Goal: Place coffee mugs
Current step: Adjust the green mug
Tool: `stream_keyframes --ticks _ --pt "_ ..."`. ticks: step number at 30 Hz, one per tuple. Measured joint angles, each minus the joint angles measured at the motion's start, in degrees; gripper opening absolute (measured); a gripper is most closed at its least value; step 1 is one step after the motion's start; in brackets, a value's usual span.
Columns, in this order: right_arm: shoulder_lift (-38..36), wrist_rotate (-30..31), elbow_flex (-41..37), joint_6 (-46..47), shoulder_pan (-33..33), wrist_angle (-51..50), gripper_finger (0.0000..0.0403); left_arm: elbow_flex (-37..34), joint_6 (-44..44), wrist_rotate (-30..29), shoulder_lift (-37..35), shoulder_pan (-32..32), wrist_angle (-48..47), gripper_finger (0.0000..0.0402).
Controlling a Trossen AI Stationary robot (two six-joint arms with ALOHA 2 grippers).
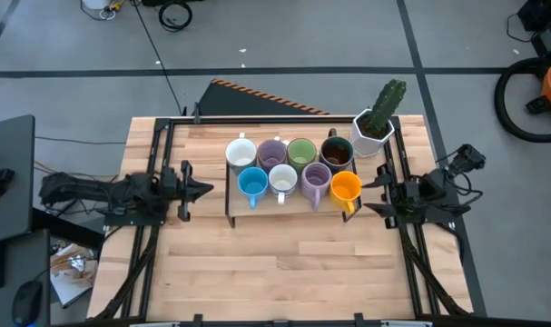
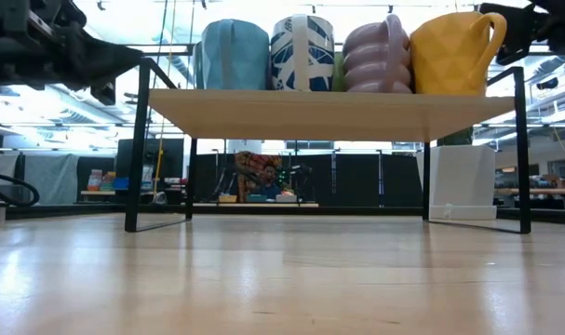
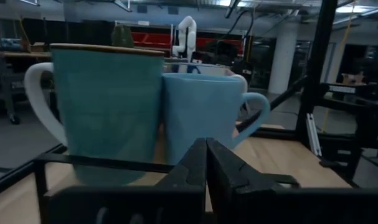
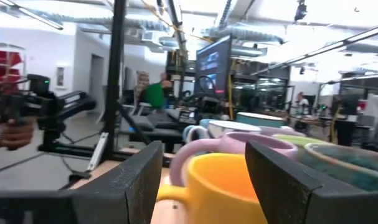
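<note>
Seen from above, a wooden tabletop [image 1: 284, 263] carries a low black-framed shelf [image 1: 231, 195] near its far edge. Eight mugs stand on the shelf in two rows of four, packed close together. The far row, from the shelf's left end to its right, holds a white mug [image 1: 241, 152], a lilac mug [image 1: 272, 153], a green mug [image 1: 300, 152] and a dark brown mug [image 1: 337, 151]. The near row holds a blue mug [image 1: 252, 183], a white patterned mug [image 1: 282, 179], a second lilac mug [image 1: 315, 182] and an orange mug [image 1: 346, 187]. A white faceted pot with a cactus [image 1: 377, 125] sits by the tabletop's far right corner, just beside the brown mug. The left gripper [image 1: 206, 189] hovers near the shelf's left end, its fingers pressed together. The right gripper [image 1: 368, 195] hovers at the shelf's right end, just beside the orange mug, its fingers spread.

From table height, the shelf board [image 2: 329, 110] stands raised on thin black legs. On it, the front row shows as the blue mug [image 2: 234, 56], the patterned mug [image 2: 302, 52], the ribbed lilac mug [image 2: 378, 56] and the orange mug [image 2: 454, 52]. A person [image 2: 265, 177] sits far off in the room behind.

The left wrist camera looks past its closed fingers [image 3: 204, 168] at the blue mug [image 3: 201, 121], touching a larger teal-looking mug [image 3: 108, 109].

The right wrist camera shows its two fingers [image 4: 282, 171] held wide apart, with the orange mug [image 4: 217, 190] between and beyond them and the lilac mug [image 4: 229, 144] behind it. A person in green [image 4: 154, 93] stands in the room beyond.
</note>
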Motion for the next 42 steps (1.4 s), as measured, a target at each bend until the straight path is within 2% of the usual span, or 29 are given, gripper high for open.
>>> stream_keyframes --ticks 8,13,24,29,36,42 --pt "0.00 -8.93 1.66 1.58 -10.42 -0.41 0.0236 -0.02 -0.71 7.64 0.00 6.65 -0.15 0.0006" --pt "0.02 -11.94 1.55 4.59 -14.46 -1.74 0.0236 -0.04 -0.41 8.33 0.02 6.85 -0.37 0.0006" --pt "0.00 -12.53 -1.50 5.82 -14.90 0.32 0.0236 -0.07 -0.97 7.57 0.07 6.85 -6.34 0.0008" --pt "0.02 -19.65 -0.85 7.24 -14.68 -1.36 0.0236 -0.07 -3.23 7.49 0.09 6.85 -8.97 0.0011" --pt "0.00 -25.02 -0.41 15.90 -14.70 -4.81 0.0236 -0.07 -4.74 7.47 0.09 6.85 -9.58 0.0012" --pt "0.12 -29.26 -0.90 17.55 -14.70 -9.20 0.0236 -0.09 -4.73 7.47 0.09 6.85 -9.97 0.0013"
